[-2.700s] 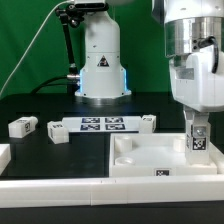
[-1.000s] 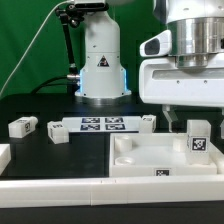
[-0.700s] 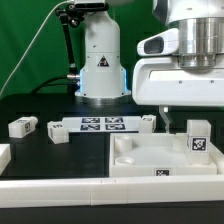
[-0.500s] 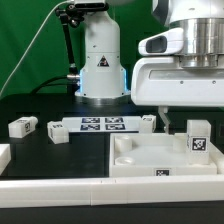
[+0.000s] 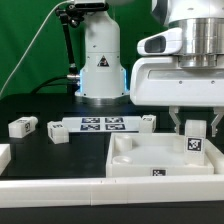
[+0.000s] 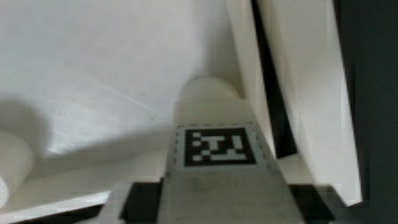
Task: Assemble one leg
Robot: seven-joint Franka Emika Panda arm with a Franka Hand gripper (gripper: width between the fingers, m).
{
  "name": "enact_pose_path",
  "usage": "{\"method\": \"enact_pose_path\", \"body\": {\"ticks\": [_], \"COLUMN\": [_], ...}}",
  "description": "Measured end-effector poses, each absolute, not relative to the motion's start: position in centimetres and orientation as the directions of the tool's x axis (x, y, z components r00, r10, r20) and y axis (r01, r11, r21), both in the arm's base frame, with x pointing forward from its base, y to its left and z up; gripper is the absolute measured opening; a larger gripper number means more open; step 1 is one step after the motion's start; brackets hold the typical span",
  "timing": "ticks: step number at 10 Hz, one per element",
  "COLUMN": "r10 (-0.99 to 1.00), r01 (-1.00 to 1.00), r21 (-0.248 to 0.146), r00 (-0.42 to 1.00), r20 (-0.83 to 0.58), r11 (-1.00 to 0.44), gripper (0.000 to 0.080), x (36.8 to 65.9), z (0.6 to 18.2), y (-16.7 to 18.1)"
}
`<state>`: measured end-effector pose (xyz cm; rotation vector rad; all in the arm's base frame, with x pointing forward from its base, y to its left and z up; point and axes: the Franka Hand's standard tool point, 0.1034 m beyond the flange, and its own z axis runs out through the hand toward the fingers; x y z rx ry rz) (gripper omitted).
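Gripper [image 5: 195, 124] upright astride leg [image 5: 194, 143]

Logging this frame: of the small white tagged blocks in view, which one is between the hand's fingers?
The leg standing upright in the white panel, at the exterior view's right, under the hand. The other blocks lie on the black table, two far off at the left and one just behind the panel.

The leg [image 6: 221, 125] rises from the white panel [image 6: 89, 70], its rounded end pointing away from the camera. A black-and-white tag [image 6: 219, 146] sits on the leg's near face. Just beside the leg runs the panel's raised rim [image 6: 294, 90], with a dark gap between it and the white wall beyond. Close to the camera, dark parts flank the leg's wider base; whether these are the hand's fingers is unclear.
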<state>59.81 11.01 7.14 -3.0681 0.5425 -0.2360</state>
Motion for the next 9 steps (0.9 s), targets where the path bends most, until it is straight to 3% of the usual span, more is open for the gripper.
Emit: {"method": "enact_pose_path", "body": {"ticks": [4,7,8,9], "r10": [-0.662,-0.789,-0.795,-0.791], "r01": [-0.657,-0.785,-0.79,-0.787], "r21": [-0.089,-0.106,-0.107,-0.107], "r00": [0.732,0.592,0.585,0.589], "r20": [0.161,0.165,0.164,0.164], "r11": [-0.749,-0.611,-0.603,-0.608], "gripper": [0.0291,0.0298,0.0374,0.0374], "x": [59.6,59.2,59.2,59.2], "z": [7.1,7.0,7.0,6.9], "y": [9.0,7.8,7.7,7.8]}}
